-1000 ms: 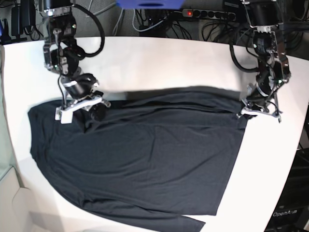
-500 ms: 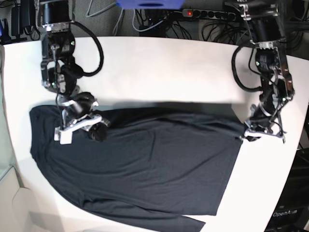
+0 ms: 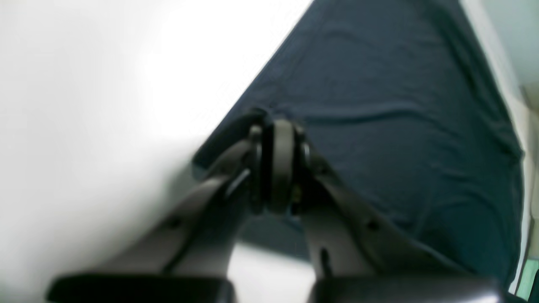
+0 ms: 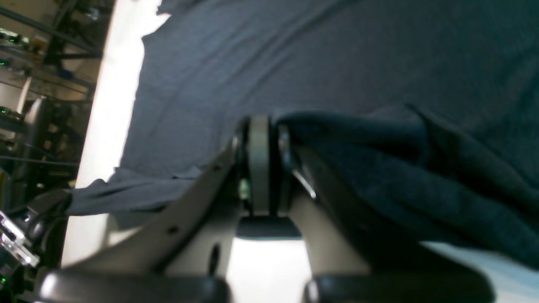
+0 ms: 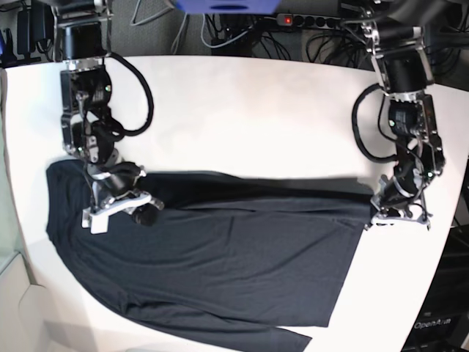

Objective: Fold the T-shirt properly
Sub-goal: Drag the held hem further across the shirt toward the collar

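Both hands are pulling the T-shirt's [image 5: 220, 264] top edge farther down over its body on the bench [image 5: 242, 110]. The left hand [image 5: 390, 214] and right hand [image 5: 121, 209] are pinching cloth; they should be moving together, keeping the fold straight.

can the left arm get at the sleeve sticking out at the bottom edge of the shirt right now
Probably not yet. The left end effector is shut on the T-shirt at its far corner, so it must let go first. The sleeve itself lies uncovered on the table.
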